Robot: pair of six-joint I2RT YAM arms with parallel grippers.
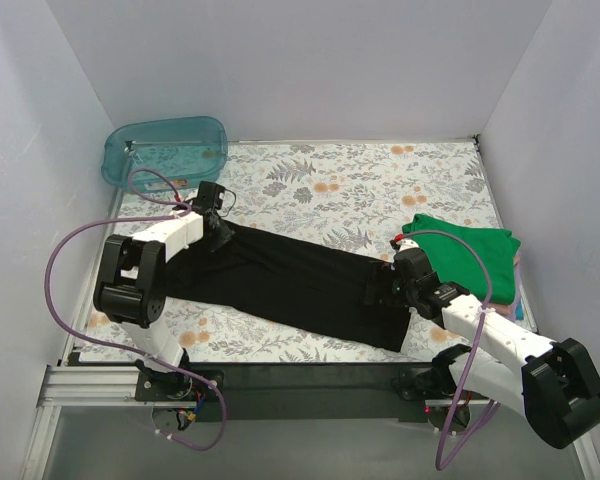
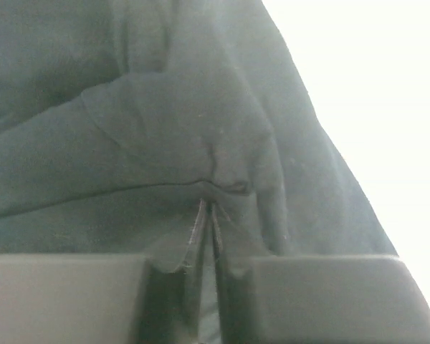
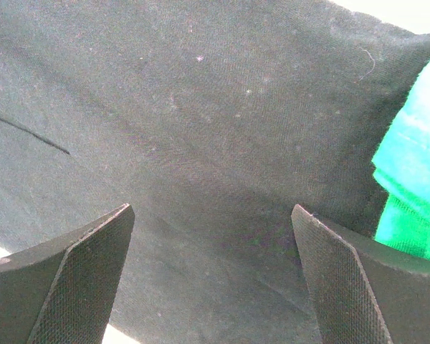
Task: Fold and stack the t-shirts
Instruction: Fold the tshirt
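Two grippers | left gripper pinching black t-shirt fold | right gripper spread wide over it

The black t-shirt lies flat in a long, narrow band across the table, running from far left to near right, with a small raised fold at its left end. The green t-shirt lies folded at the right, just beside the black one's right end, on top of thin pale cloth edges.

Matt cloth t-shirt, glossy translucent plastic tub.
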